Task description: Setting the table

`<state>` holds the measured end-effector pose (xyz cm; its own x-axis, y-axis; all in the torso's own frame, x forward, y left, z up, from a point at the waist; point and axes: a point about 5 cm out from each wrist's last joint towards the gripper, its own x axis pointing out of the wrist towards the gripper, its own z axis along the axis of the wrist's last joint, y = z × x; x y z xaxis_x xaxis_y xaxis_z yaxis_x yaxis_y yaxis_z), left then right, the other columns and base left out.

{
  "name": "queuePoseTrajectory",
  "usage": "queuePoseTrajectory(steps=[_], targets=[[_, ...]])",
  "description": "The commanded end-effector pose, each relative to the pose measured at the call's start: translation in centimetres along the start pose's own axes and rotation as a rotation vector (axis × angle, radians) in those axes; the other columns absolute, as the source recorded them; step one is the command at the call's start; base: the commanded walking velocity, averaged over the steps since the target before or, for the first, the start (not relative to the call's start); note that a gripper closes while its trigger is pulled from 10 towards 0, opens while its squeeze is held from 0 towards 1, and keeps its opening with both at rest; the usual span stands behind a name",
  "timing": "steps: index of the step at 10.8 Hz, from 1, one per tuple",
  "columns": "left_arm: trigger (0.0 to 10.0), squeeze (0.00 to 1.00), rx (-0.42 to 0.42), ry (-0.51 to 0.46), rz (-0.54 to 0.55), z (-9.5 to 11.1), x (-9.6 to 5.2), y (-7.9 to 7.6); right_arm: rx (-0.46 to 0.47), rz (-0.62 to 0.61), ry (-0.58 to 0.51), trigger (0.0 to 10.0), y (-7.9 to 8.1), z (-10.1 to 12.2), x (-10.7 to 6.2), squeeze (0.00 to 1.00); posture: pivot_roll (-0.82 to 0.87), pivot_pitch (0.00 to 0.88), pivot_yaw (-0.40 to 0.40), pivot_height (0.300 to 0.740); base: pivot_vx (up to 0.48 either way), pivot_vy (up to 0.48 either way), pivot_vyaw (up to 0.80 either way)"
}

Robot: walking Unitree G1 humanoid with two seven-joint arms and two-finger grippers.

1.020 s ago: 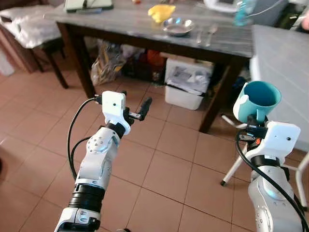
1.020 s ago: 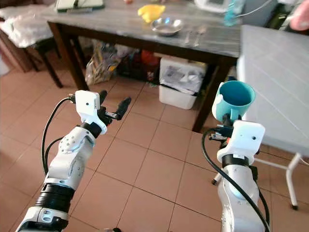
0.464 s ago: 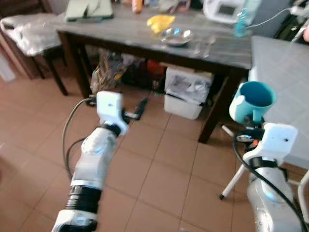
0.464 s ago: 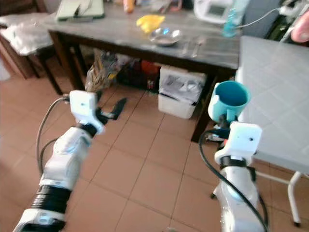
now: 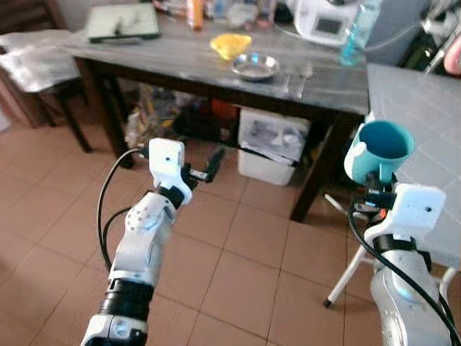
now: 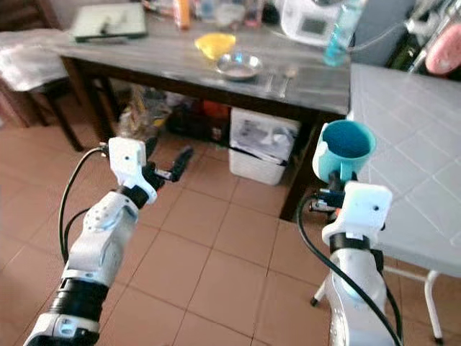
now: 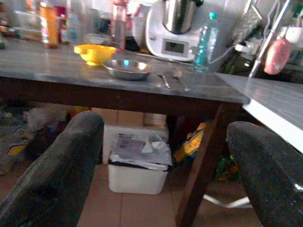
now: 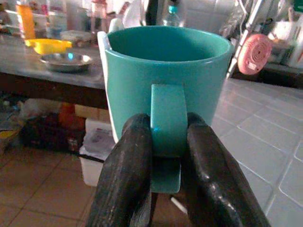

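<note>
Soft, even daylight fills the room, and the head views are bright and fairly sharp, with only slight softness toward the far clutter. The grey table (image 5: 216, 61) top carries a pale sheen, and the steel bowl (image 5: 255, 66) shows a small bluish glint. Under the table it is dim (the bin (image 5: 272, 135) still reads clearly). The left wrist view is duller and grainy, its near fingers (image 7: 57, 175) blurred dark masses. In the right wrist view the mug (image 8: 165, 80) is crisp, the background hazy, and the fingers (image 8: 125, 175) gleam faintly.
</note>
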<state>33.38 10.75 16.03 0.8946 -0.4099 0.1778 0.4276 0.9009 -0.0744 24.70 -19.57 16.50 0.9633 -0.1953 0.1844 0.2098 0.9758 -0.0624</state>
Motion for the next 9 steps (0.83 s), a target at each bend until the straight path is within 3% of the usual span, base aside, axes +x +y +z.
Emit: queuePoseTrajectory(steps=[1, 9], targets=[[10.0, 0.0, -0.006, -0.006, -0.028, 0.18, 0.38, -0.75, -0.014, -0.014, -0.017, 10.0, -0.46, 0.33, -0.09, 0.0, 0.1, 0.11, -0.03, 0.74, 0.349, 0.0, 0.0], [10.0, 0.0, -0.01, -0.008, -0.038, 0.16, 0.4, -1.11, -0.021, -0.015, -0.018, 10.0, -0.5, 0.29, -0.01, 0.0, 0.1, 0.107, -0.031, 0.74, 0.346, 0.0, 0.41]])
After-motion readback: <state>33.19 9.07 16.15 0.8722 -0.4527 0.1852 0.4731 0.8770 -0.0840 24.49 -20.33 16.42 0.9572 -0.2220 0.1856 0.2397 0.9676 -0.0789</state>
